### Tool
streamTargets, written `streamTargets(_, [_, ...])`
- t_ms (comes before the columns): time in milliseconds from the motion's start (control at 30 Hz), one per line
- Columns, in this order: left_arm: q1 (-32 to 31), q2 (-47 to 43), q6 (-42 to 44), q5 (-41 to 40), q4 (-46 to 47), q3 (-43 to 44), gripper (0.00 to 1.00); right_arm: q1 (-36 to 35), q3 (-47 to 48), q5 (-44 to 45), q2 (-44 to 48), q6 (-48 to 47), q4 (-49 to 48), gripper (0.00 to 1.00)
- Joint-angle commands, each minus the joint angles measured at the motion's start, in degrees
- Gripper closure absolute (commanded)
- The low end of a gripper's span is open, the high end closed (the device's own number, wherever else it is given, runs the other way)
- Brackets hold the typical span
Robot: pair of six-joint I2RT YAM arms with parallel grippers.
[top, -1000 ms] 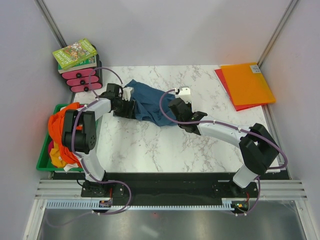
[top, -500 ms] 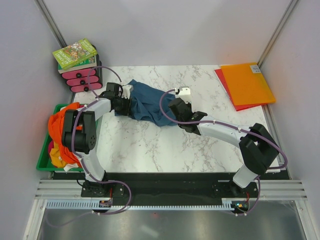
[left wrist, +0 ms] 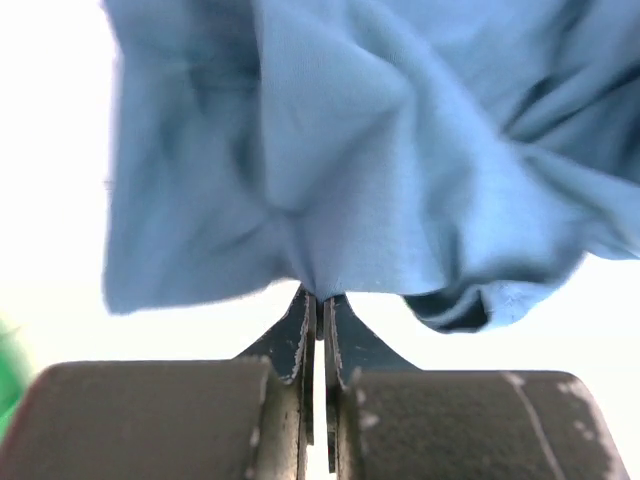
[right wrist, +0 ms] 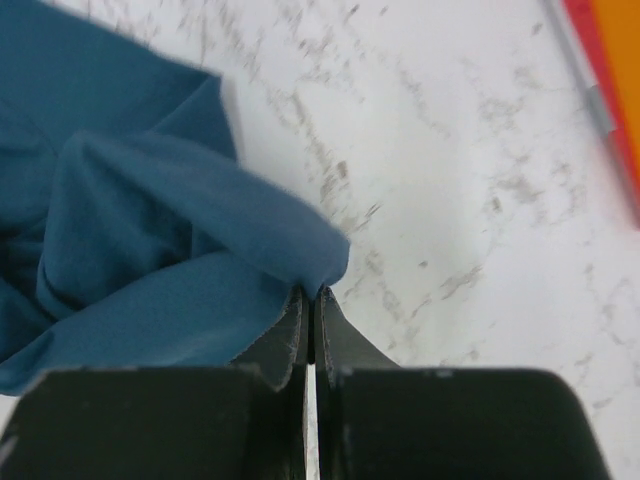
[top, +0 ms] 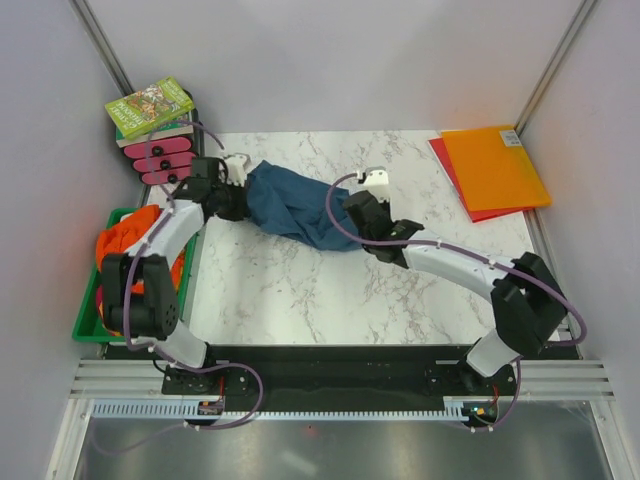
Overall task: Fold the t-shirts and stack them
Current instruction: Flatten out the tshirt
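Note:
A dark teal-blue t-shirt (top: 295, 205) lies bunched on the marble table, stretched between both arms. My left gripper (top: 243, 195) is shut on its left end. In the left wrist view the cloth (left wrist: 350, 160) fans out from the pinched fingertips of the left gripper (left wrist: 320, 298). My right gripper (top: 348, 222) is shut on the shirt's right edge. In the right wrist view a fold of the cloth (right wrist: 150, 250) sits clamped in the right gripper (right wrist: 312, 293). Orange t-shirts (top: 120, 240) are heaped in a green bin (top: 85, 325) at the left.
A stack of books (top: 150, 108) on pink holders (top: 160, 160) stands at the back left corner. Orange and red plastic folders (top: 495, 165) lie at the back right. Grey walls close in both sides.
The left gripper closed on the shirt's left end and drew back up and to the left, lifting that end. The right gripper kept its grip and shifted slightly up and right.

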State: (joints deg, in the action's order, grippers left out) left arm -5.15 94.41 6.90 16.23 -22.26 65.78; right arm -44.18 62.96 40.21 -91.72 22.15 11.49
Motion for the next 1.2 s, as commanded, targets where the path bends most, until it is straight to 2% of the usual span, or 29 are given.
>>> streamTargets(0, [11.3,-15.0,-1.0,5.8,-5.5,8.3,0.98,7.2,5.2,4.3,11.4,-3.4,1.8,1.00])
streamTargets(100, [18.3,-17.6,0.2,9.9,-11.0,12.3,0.98,10.9,4.9,5.0,18.4,-4.3,3.2,1.00])
streamTargets(167, [19.9,-19.7,3.1,10.2,-13.0,11.8,0.98,11.6,3.2,4.5,22.2,-4.4,4.1,1.00])
streamTargets(267, [20.4,-22.3,7.2,10.2,-14.9,6.1,0.98,11.7,-0.8,1.9,24.7,-2.0,6.3,1.00])
streamTargets(433, [20.4,-24.0,7.6,10.2,-15.1,2.2,0.98,11.7,-7.5,-1.5,26.6,1.8,7.5,1.00])
streamTargets(533, [20.4,-24.3,6.0,11.4,-15.5,6.6,0.98,11.7,-2.7,-1.5,26.0,-0.8,8.3,1.00])
streamTargets(700, [20.5,-22.9,1.9,12.2,-18.3,24.2,0.98,11.7,14.7,-0.8,25.2,-6.8,10.0,1.00])
streamTargets(767, [20.8,-23.6,0.2,12.7,-18.8,29.2,0.98,11.6,16.9,-0.7,26.3,-7.6,10.0,1.00])
streamTargets(833, [20.9,-25.3,-0.7,13.3,-18.3,30.2,0.98,11.5,16.5,-0.7,28.2,-7.7,9.9,1.00])
streamTargets(933, [20.9,-26.9,-1.4,14.6,-17.6,28.3,0.98,11.6,11.2,-0.7,29.9,-6.3,10.3,1.00])
streamTargets(1167, [20.8,-26.6,3.7,11.2,-16.0,12.0,0.98,11.6,-4.6,-6.0,31.3,1.4,8.8,1.00])
